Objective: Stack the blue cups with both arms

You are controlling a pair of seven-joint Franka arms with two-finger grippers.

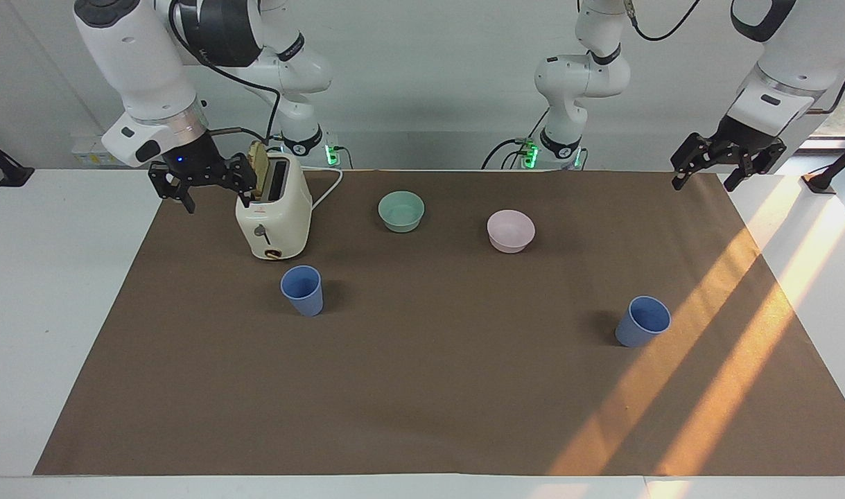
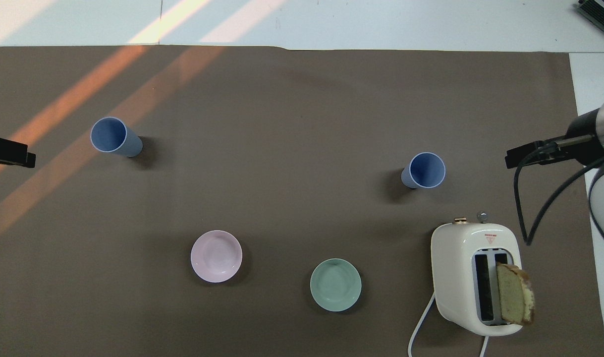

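Two blue cups stand upright and apart on the brown mat. One blue cup [image 1: 302,290] [image 2: 424,170] is toward the right arm's end, just farther from the robots than the toaster. The other blue cup [image 1: 644,321] [image 2: 114,136] is toward the left arm's end. My right gripper [image 1: 216,199] is open and empty, raised over the mat's edge beside the toaster; it shows partly in the overhead view [image 2: 520,157]. My left gripper [image 1: 705,181] is open and empty, raised over the mat's side edge at its own end; its tip shows in the overhead view [image 2: 9,151].
A cream toaster [image 1: 273,208] [image 2: 472,277] with a bread slice [image 1: 259,163] [image 2: 515,300] sticking out stands close to the right gripper. A mint-green bowl [image 1: 401,210] [image 2: 335,284] and a pink bowl [image 1: 510,230] [image 2: 216,256] sit nearer to the robots than the cups.
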